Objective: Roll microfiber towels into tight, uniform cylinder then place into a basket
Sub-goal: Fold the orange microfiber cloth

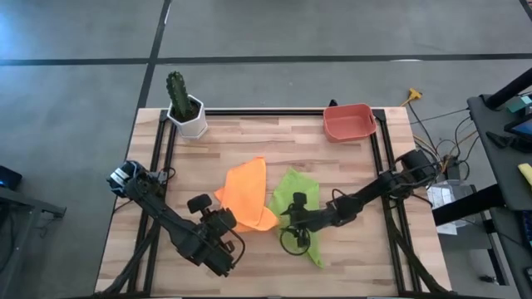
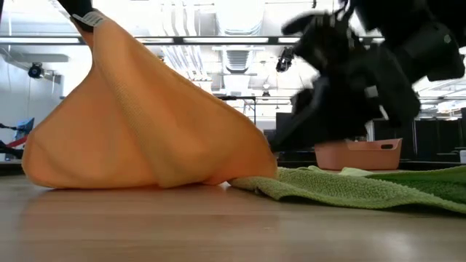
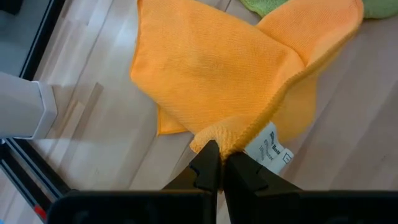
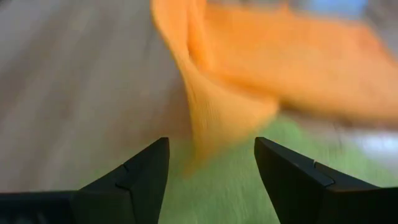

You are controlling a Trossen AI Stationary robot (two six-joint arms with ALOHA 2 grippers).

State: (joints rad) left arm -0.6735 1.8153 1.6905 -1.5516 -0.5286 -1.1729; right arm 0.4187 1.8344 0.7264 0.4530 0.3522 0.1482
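Orange towel (image 3: pixel 224 68) pinched by edge in left gripper (image 3: pixel 219 163), jaws closed on hem, cloth lifted into tent ahead of it, rest draping to table (image 1: pixel 249 137). Green towel (image 1: pixel 297 195) lies flat, crumpled, under right gripper (image 4: pixel 211 168), jaws wide, empty.

Step, by my reading: spreading orange cloth flat (no rolling yet). Next calls for right gripper taking the green towel.

Basket (image 1: pixel 347 122) well beyond right gripper, empty.
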